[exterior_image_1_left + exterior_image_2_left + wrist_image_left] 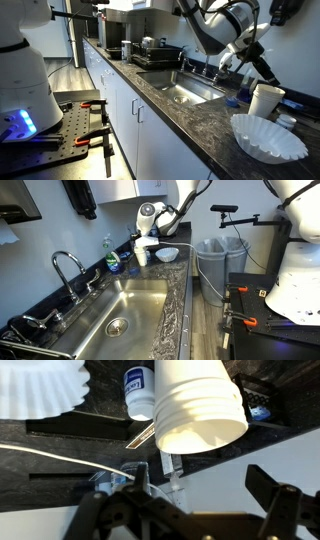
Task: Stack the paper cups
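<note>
While the gripper (pixel 200 500) hangs with fingers spread and empty above the dark counter (pixel 190 125) by the sink (pixel 120 310), the filters (pixel 40 385) flank the cups (pixel 200 405), apparently nested; the bottle (pixel 140 390) label's blue print is unreadable.

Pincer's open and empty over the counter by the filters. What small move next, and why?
Probably lift the pincer straight up a little, jaws open. It holds nothing, and only one white column shows beside the coffee filters. In the wrist view a step around it suggests the paper cups are already nested, though I cannot be sure. Backing off would show how they sit.
</note>
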Motion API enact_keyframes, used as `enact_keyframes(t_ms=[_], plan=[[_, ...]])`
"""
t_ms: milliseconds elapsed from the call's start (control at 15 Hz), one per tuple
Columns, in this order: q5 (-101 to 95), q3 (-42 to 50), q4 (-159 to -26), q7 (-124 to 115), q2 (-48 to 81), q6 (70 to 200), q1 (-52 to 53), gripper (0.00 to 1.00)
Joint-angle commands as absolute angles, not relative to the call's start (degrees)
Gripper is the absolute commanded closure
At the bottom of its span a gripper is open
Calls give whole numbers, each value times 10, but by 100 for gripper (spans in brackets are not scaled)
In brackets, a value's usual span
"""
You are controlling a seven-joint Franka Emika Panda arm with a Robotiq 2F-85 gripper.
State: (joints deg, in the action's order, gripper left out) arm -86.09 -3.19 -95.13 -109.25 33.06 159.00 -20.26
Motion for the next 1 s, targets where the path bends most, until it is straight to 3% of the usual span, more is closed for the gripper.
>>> enact_keyframes(t_ms=[0,933], plan=[[-889,-25,-1000,-1115,279,1587,-198,0],[-940,-27,-1236,-1121,146,1636,-225,0]])
